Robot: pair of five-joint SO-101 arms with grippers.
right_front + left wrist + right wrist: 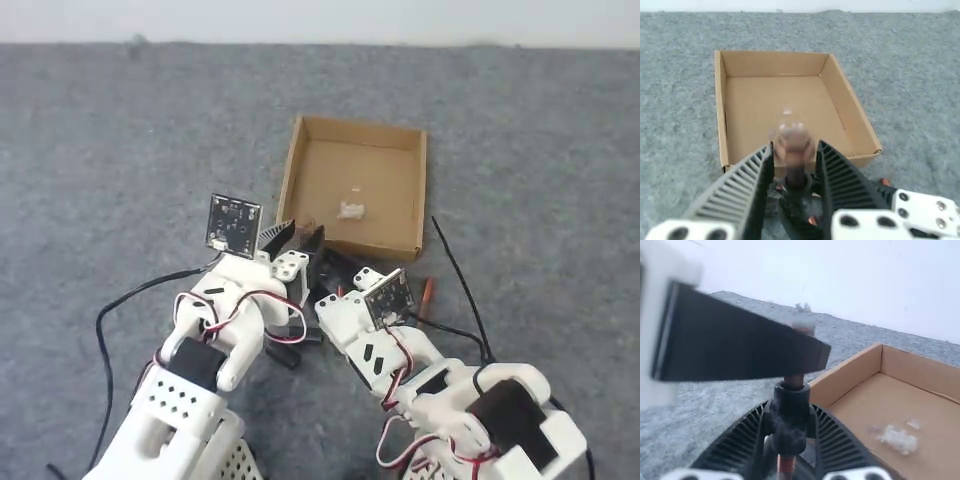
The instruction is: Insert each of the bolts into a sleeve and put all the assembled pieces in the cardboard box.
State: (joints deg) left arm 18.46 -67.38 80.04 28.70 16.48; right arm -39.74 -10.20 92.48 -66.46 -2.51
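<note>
Bolt [791,141] between the opening jaws of our left gripper [794,150] mid-frame, sleeve [790,402] pinched in the right gripper [789,415]. Any tilt btwn them & we'd prob jam it.

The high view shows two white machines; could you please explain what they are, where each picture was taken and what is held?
They are small robots: a left arm and a right arm on grey carpet. The high view looks down from a fixed camera; the other two come from cameras on each arm's wrist. The left claw is opening around a bolt; the right claw holds the black sleeve on its shaft. Ahead stands an open cardboard box with a white scrap inside; a spare bolt lies beside the right arm.
</note>
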